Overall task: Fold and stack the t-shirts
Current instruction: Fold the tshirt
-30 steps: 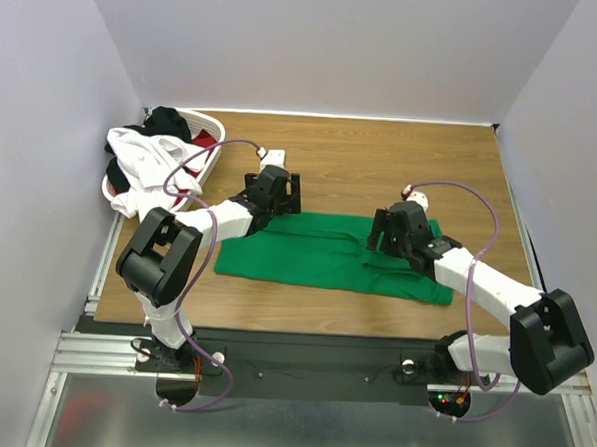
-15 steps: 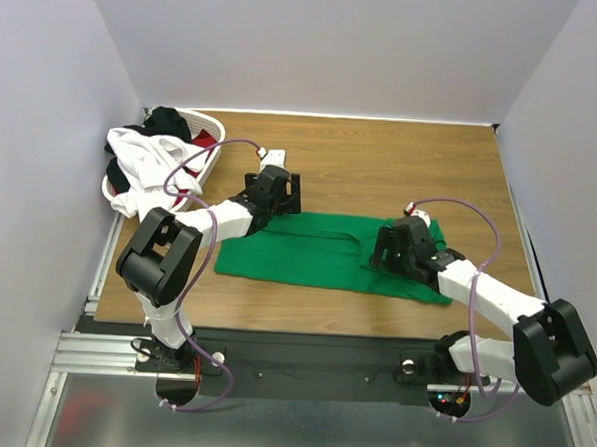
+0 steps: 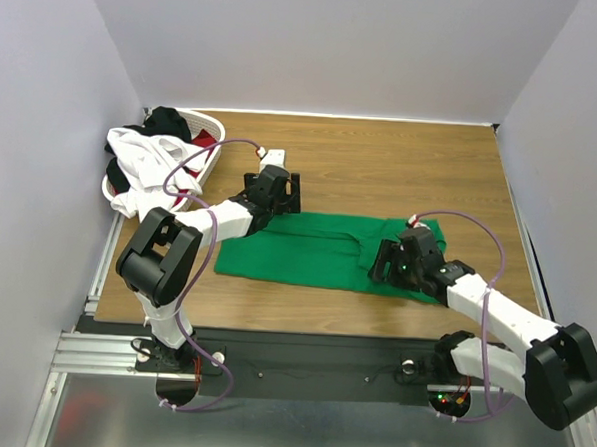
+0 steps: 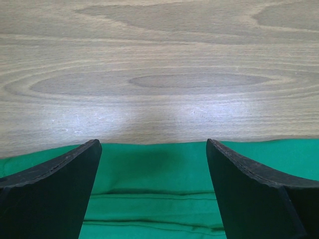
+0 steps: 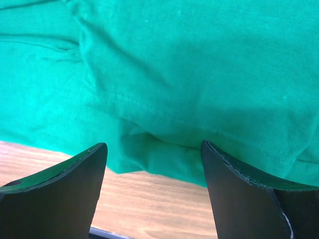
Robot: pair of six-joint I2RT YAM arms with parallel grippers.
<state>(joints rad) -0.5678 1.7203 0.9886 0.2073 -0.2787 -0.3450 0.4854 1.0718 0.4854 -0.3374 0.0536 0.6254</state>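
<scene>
wooden table, splayed hands over t-shirt

Matt green cloth t-shirt, wood-grain table

The t-shirt is bright green, the table brown wood-grain

On the table, centre: spread shirt, flat. Far-left corner: basket, other shirts heaped in it. At the spread shirt's far edge: left gripper. Over its near-right end: right gripper.
</scene>
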